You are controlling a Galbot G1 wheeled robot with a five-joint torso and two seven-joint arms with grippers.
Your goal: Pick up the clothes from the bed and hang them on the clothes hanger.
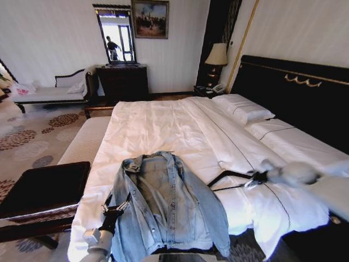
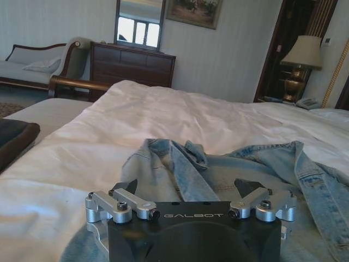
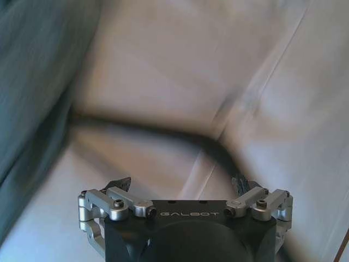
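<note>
The light-blue denim jacket [image 1: 166, 202] lies spread out, collar up, on the white bed [image 1: 163, 125] near its foot. My left gripper [image 1: 116, 208] hovers open at the jacket's left edge; in the left wrist view its fingers [image 2: 124, 191] stand wide apart just above the denim [image 2: 218, 174]. The black clothes hanger [image 1: 226, 180] lies on the sheet to the right of the jacket. My right gripper [image 1: 255, 177] is at the hanger's right end. In the right wrist view it is open, with the hanger's black bar [image 3: 163, 132] just ahead of its fingers [image 3: 240, 184] and the jacket [image 3: 32, 82] to one side.
A dark bench [image 1: 43, 188] stands left of the bed's foot. Pillows [image 1: 242, 109] lie against the black headboard [image 1: 305, 93]. Far back are a nightstand lamp [image 1: 216, 55], a dark dresser [image 1: 122, 82] and a white chaise [image 1: 52, 91] on patterned carpet.
</note>
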